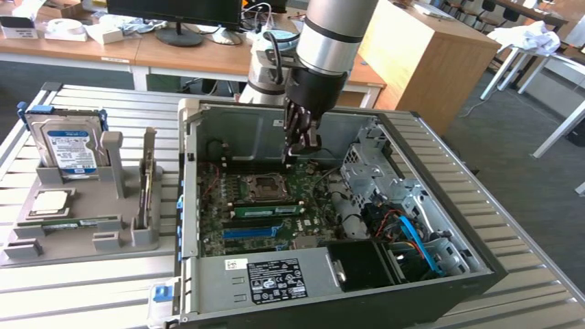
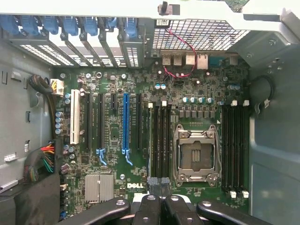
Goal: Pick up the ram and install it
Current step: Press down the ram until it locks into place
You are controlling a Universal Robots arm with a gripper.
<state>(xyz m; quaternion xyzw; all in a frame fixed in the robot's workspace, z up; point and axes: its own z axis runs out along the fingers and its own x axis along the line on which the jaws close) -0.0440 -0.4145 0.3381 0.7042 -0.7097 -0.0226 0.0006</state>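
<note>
Gripper (image 1: 300,147): two dark fingers pressed together, nothing visible between them. It hangs inside the open black-and-grey computer case (image 1: 475,271), above the green motherboard (image 1: 316,188). In the wrist view the gripper (image 2: 157,183) sits over the bank of dark memory slots (image 2: 160,140) just beside the square metal processor socket (image 2: 197,154).

Ram (image 1: 265,209): long thin green circuit-board stick, standing in a slot between the socket and the bright blue plastic slot strip (image 1: 251,233), apart from the gripper. I cannot tell whether it is seated at both ends.

A second green stick (image 1: 68,223) lies in the grey plastic holder (image 1: 137,236) outside the case, at the exterior view's left, beside an upright hard drive (image 1: 66,147).

Risks, as I judge them:
- A push off the stick's line would land on the neighbouring slots or the small capacitors.
- The socket looks uncovered, and drift that way could damage its contacts.
- Pressure at one end only could leave the stick tilted and the latches unclosed.
- The case wall crowds the wrist.
</note>
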